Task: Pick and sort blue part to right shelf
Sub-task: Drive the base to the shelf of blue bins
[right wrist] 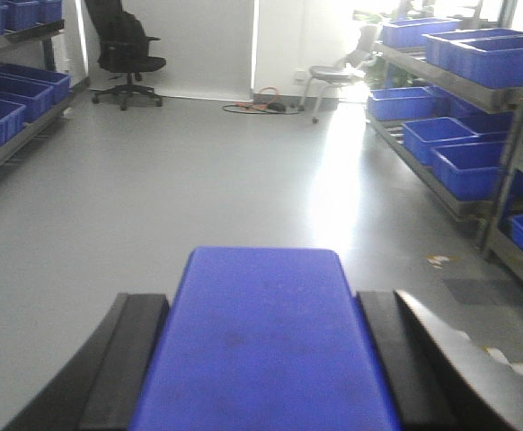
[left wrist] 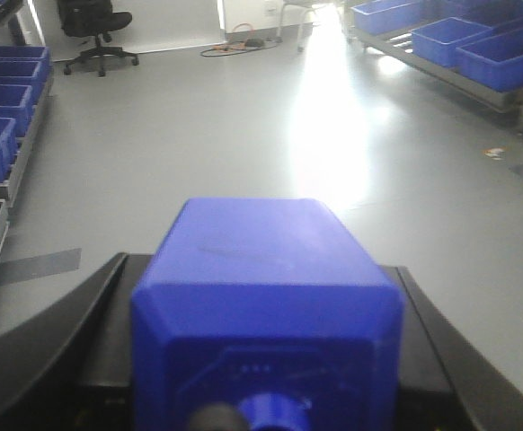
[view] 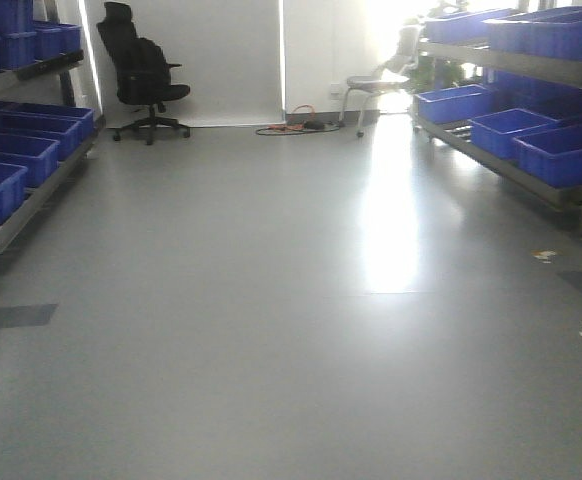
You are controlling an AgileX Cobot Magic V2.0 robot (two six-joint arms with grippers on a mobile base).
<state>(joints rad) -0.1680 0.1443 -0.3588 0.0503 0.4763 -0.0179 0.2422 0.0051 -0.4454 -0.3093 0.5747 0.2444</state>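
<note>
In the left wrist view my left gripper [left wrist: 263, 355] is shut on a blue part [left wrist: 266, 305], a boxy block whose round knob points toward the camera; black fingers [left wrist: 100, 332] press both its sides. My right gripper [right wrist: 263, 359] is shut on a second blue part [right wrist: 263, 346], its flat face up between black fingers [right wrist: 127, 359]. The right shelf [view: 531, 110] with large blue bins stands along the right wall, far ahead of both grippers; it also shows as the right shelf [right wrist: 464, 135] and the right shelf [left wrist: 450, 54]. Neither gripper appears in the front view.
A left rack [view: 21, 160] of blue bins lines the left wall. A black office chair [view: 143, 75] and a grey chair [view: 381, 80] stand at the far wall, with cables [view: 296, 126] on the floor. Grey floor [view: 271, 300] lies between the racks.
</note>
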